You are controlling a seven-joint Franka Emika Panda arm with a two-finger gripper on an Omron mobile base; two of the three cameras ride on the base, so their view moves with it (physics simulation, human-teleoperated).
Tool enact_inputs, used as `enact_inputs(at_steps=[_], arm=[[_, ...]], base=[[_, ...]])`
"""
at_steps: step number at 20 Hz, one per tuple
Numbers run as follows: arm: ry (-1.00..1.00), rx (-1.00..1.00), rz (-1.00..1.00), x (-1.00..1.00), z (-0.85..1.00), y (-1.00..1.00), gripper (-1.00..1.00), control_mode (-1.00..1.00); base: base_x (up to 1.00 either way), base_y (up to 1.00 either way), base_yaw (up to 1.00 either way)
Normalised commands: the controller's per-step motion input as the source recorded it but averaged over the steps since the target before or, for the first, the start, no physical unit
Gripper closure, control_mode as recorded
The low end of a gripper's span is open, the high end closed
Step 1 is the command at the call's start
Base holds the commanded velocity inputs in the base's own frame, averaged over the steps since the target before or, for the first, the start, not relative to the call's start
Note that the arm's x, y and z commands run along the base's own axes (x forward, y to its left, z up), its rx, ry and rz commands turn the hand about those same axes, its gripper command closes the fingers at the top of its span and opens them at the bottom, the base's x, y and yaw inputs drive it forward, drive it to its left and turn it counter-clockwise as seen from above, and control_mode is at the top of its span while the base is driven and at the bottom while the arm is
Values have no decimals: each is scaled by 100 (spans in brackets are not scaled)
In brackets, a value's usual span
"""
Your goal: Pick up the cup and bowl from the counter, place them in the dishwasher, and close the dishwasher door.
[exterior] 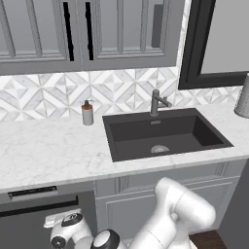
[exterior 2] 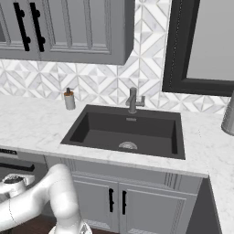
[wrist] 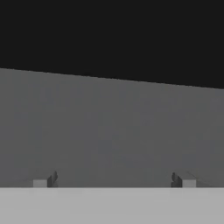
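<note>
1. Hand view: the gripper (wrist: pixel 113 180) has its two fingertips (wrist: pixel 43 180) set wide apart, with nothing between them. A flat grey surface lies close ahead, under a dark band. Whether that band is the bar handle or a gap above the panel, I cannot tell.
2. Left base view: the arm reaches low and to the left, and its hand sits just in front of the dishwasher door (exterior: pixel 24 226), under the counter's (exterior: pixel 48 151) front edge near its left end.
3. The door looks upright, at or very near shut. Its black bar handle (exterior: pixel 39 203) lies just below the dark control strip (exterior: pixel 33 192).
4. Key relation: the door lies straight ahead of the open jaws, face-on. The handle's long axis runs level, parallel to the counter's front edge and roughly in line with the line between the fingertips.
5. The counter top around the sink (exterior: pixel 165 133) carries a soap dispenser (exterior: pixel 87 113) near the back edge. My judgement is that loading the cup and bowl is done, and the door is the step in hand.
6. The coming move, as I judge it, is a flat push square into the panel, or a withdrawal if the door is already seated.
</note>
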Motion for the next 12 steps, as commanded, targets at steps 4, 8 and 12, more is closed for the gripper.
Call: enact_inputs(at_steps=[4,8,12], arm=[[-3,11,0,100,-70,-26,-100,-100],[-10,11,0,100,-48,-40,-100,-100],[-24,11,2,68,-34,-65,-100,-100]], base=[[0,0,0],[0,0,0],[0,0,0]])
